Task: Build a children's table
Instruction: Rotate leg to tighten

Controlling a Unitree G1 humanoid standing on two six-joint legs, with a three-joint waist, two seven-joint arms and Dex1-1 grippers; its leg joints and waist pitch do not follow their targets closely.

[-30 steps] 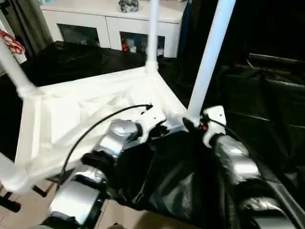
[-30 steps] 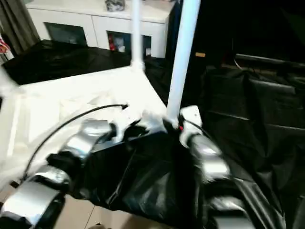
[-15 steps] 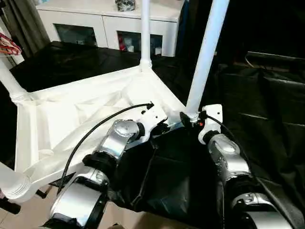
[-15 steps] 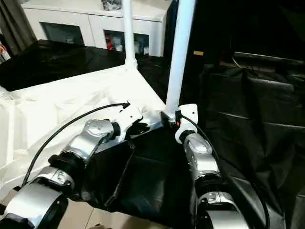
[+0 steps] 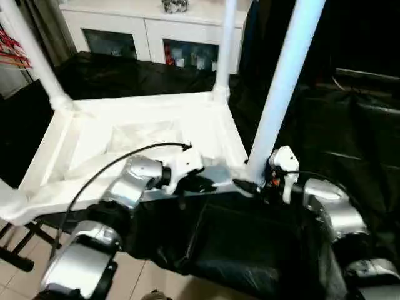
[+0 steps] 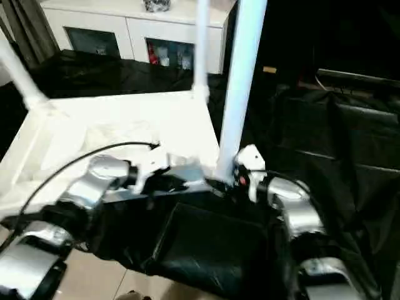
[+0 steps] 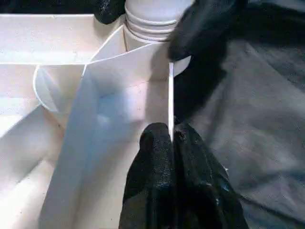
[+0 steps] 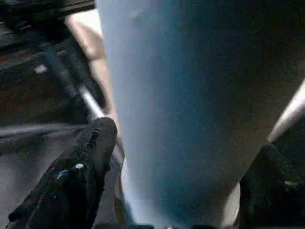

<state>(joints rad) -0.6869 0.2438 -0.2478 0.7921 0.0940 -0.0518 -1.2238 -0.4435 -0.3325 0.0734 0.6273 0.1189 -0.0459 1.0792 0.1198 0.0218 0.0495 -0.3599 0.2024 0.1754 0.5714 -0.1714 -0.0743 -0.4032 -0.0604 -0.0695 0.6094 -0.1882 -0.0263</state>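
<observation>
The children's table [image 5: 144, 134] lies upside down on black sheeting, white, with its ribbed underside up. Its legs stand upright in the corner sockets: a thick near one [image 5: 284, 81], a far one [image 5: 225, 44] and one at the left [image 5: 31, 53]. My left gripper [image 5: 206, 183] is shut on the thin rim [image 7: 170, 95] of the top, close to the near right corner socket. My right gripper [image 5: 253, 184] is shut around the base of the near leg [image 8: 181, 95]. Its black fingers [image 8: 90, 148] stand on either side of that leg.
A white cabinet with glass doors [image 5: 156, 37] stands behind the table. Crumpled black sheeting [image 5: 350, 137] covers the surface to the right and front. Black stand legs [image 5: 25, 250] show over pale floor at the lower left. Something red [image 5: 15, 53] hangs at the far left.
The table has turned, while the cabinet behind it has barely shifted. My left gripper keeps its pinch on the rim. My right gripper stays at the base of the near leg.
</observation>
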